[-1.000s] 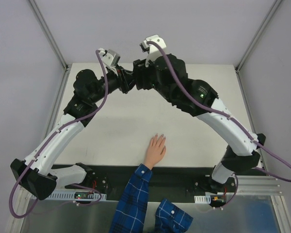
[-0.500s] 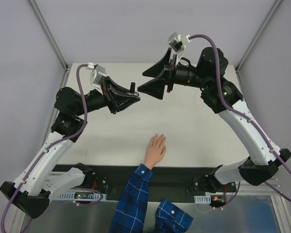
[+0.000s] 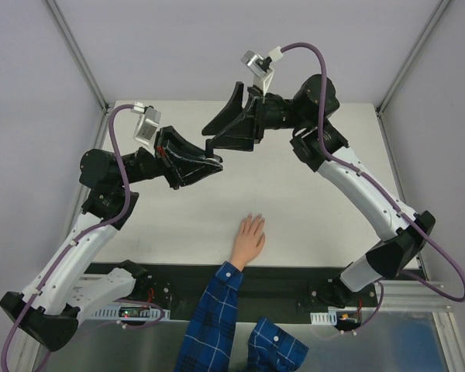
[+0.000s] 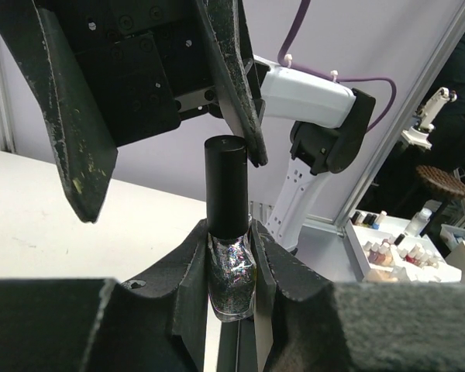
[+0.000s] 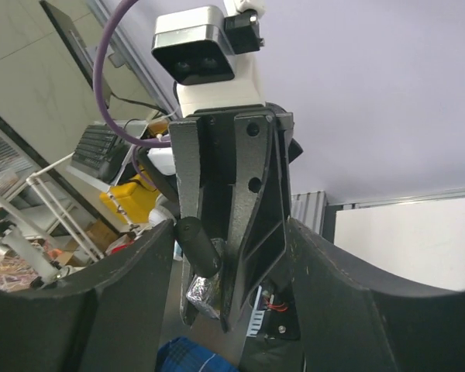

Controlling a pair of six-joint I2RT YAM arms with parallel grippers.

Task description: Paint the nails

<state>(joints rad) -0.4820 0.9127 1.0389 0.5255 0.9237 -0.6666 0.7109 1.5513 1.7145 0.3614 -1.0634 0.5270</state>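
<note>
Since earlier frame right gripper (image 3: pixel 213 139) swings in, well beyond hand (image 3: pixel 248 240); jaws spread, straddling cap (image 4: pixel 225 186) of bottle (image 4: pixel 231 267) pinched in left gripper (image 3: pixel 215 164). Uncapping likely next; nails (image 3: pixel 253 220) not yet reached.

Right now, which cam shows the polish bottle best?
Left wrist: the bottle fills the centre, clamped in the left gripper, black cap up. Right wrist shows it partly, tilted. Top external: too small to tell.
</note>
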